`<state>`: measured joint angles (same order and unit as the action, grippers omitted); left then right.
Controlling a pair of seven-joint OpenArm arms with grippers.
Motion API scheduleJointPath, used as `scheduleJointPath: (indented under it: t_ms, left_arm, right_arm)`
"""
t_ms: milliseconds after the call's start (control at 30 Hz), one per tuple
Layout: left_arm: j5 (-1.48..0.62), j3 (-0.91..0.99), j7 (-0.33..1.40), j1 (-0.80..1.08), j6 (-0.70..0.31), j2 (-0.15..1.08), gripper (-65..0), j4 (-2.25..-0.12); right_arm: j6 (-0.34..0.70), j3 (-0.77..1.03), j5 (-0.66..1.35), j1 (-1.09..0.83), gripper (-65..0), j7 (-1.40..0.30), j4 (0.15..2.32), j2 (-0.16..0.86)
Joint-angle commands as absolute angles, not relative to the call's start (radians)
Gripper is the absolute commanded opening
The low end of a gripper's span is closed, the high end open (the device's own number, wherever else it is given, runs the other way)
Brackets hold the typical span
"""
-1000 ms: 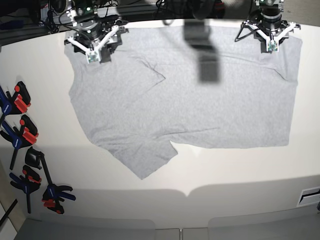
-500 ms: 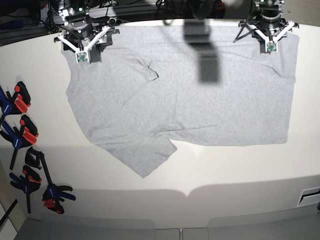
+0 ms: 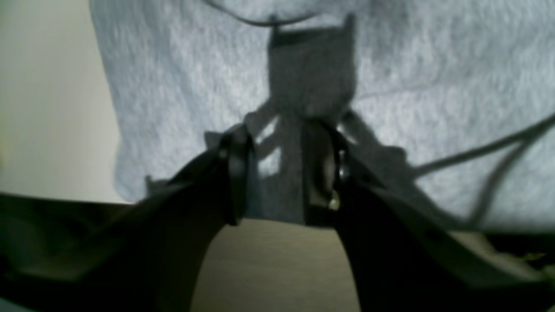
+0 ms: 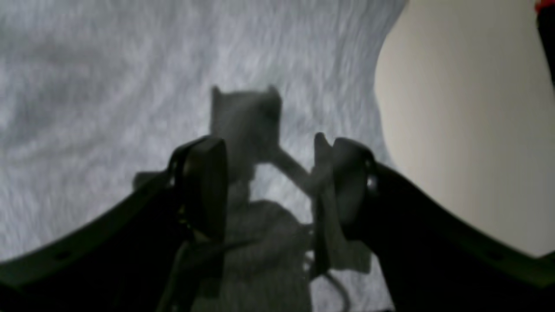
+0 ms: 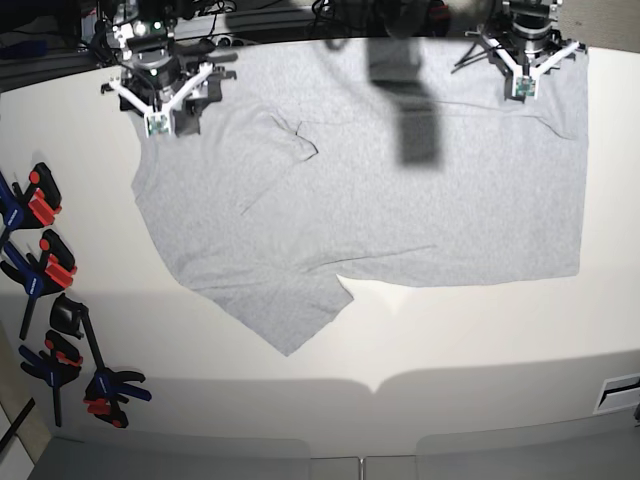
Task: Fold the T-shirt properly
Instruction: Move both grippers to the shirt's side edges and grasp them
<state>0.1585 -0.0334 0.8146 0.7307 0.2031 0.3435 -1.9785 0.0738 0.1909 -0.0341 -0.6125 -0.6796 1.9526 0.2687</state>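
Note:
The light grey T-shirt point(image 5: 380, 200) lies spread flat on the white table point(image 5: 480, 340), plain side up, with one sleeve pointing toward the front edge. At the shirt's back left corner my right gripper point(image 5: 157, 115) is open. Its fingers stand wide apart well above the cloth point(image 4: 108, 65), near the curved edge, with nothing between them point(image 4: 271, 173). My left gripper point(image 5: 523, 80) is at the back right corner. Its fingers point(image 3: 236, 173) are partly apart, and the shirt's edge point(image 3: 433, 65) runs under them; shadowed cloth shows through the gap point(image 3: 279, 143).
Several black, blue and red clamps point(image 5: 45, 270) lie along the table's left edge. A dark blurred shape point(image 5: 405, 100) hangs in front of the back middle. Cables and equipment run behind the table's far edge. Bare table shows beside each gripper point(image 3: 52, 86) point(image 4: 468, 130).
Both grippers have moved up a little, the right one also outward to the side. The shirt's side under the left gripper slid back, and the crease near the other shoulder tightened.

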Motion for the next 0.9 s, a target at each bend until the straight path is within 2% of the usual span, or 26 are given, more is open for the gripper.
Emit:
scheduleJointPath:
  t_ms: [0, 200, 300, 433, 533, 667, 800, 867]
  left_arm:
    - [0.186, -0.032, 0.812, 0.743, 0.218, 0.351, -45.6, -2.010]
    - [0.350, -0.032, 0.813, 0.743, 0.218, 0.355, -45.6, -2.185]
    - [0.428, -0.032, 0.794, 0.729, 0.216, 0.356, -45.5, -2.288]
    - [0.379, -0.032, 0.811, 0.628, 0.167, 0.370, -41.7, -2.319]
    - [0.301, -0.032, 0.810, 0.502, 0.131, 0.372, -38.3, -2.282]
    - [0.206, -0.032, 0.811, 0.297, 0.074, 0.372, -38.3, -2.161]
    - [0.103, -0.032, 0.810, 0.063, 0.028, 0.372, -38.3, -1.952]
    - [0.051, -0.032, 0.802, -0.053, 0.023, 0.386, -38.3, -1.821]
  right_arm:
    - [0.064, 0.196, -0.042, -0.602, -29.5, -0.668, 1.982, 0.280]
    - [0.153, 0.196, -0.046, -0.512, -29.4, -0.690, 2.027, 0.280]
    - [0.164, 0.196, -0.046, -0.453, -29.4, -0.689, 2.047, 0.280]
    - [0.164, 0.196, -0.049, -0.368, -29.4, -0.684, 2.059, 0.280]
    - [0.164, 0.196, -0.049, -0.313, -29.4, -0.687, 2.059, 0.279]
    - [0.167, 0.196, -0.049, -0.258, -29.4, -0.762, 2.059, 0.280]
    - [0.265, 0.196, -0.043, -0.232, -29.4, -0.855, 2.059, 0.280]
    - [0.282, 0.196, -0.012, -0.234, -29.4, -0.859, 2.059, 0.280]
